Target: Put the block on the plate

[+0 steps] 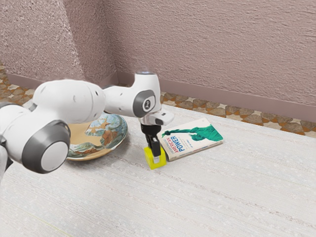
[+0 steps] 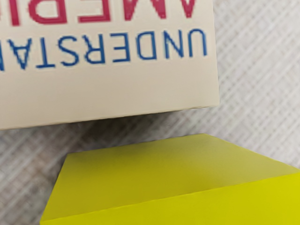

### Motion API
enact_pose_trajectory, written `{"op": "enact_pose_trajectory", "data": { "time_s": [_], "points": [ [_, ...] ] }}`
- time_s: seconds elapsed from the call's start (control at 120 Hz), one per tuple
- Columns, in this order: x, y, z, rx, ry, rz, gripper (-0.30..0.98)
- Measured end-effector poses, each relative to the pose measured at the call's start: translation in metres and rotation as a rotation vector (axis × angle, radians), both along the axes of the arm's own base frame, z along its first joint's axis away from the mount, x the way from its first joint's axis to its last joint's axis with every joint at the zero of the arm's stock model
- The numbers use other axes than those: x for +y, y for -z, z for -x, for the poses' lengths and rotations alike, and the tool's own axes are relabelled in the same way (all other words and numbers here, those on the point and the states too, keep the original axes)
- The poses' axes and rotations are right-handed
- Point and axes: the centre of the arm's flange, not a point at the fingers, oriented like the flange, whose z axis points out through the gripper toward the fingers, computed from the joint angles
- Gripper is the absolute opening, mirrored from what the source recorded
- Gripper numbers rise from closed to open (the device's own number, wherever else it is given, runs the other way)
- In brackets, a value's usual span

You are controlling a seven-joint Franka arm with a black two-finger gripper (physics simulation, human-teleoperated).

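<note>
**Yellow block at my gripper, off the plate**

Exterior view: my white Franka arm (image 1: 73, 101) enters from the view's left and bends down to a black two-finger gripper (image 1: 156, 159), whose tips point at the table (image 1: 217, 197). The yellow block (image 1: 149, 158) lies directly at the gripper's tips, with the near tip crossing its face. From here I cannot tell whether the fingers stand apart or are clamped on the block, nor whether its underside touches the table.

The shallow painted plate (image 1: 116, 132), tan with blue-green and brown sea motifs, sits near the gripper, toward the exterior view's left; my arm covers part of it. The block is outside its rim.

Just beside the gripper, toward the exterior view's right, the book titled "American Power" (image 1: 197, 139) lies flat, its cream cover bearing a green Statue of Liberty. Beyond the table are a floor patterned like cut stone (image 1: 222, 109) and a rough pinkish wall (image 1: 212, 44).

Wrist view: the block presents a bright face close under my gripper and a darker side toward the book. A narrow strip of woven-textured tabletop separates the two, partly in shadow; blue capitals on the cover begin "UNDERSTA", below red lettering.
</note>
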Motion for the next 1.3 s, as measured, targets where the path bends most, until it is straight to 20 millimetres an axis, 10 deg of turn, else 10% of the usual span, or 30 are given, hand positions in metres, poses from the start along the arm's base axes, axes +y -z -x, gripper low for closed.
{"op": "enact_pose_trajectory", "data": {
  "time_s": [0.442, 0.808, 0.983, 1.3],
  "points": [
    [-0.001, -0.002, -0.001, -0.014, -0.01, -0.009, 0.32],
    [0.017, -0.192, 0.011, -0.215, -0.018, -0.004, 0.4],
    [0.056, -0.211, 0.019, -0.205, -0.072, -0.033, 0.39],
    [0.19, -0.199, 0.038, -0.145, -0.247, -0.077, 0.39]
  ]
}}
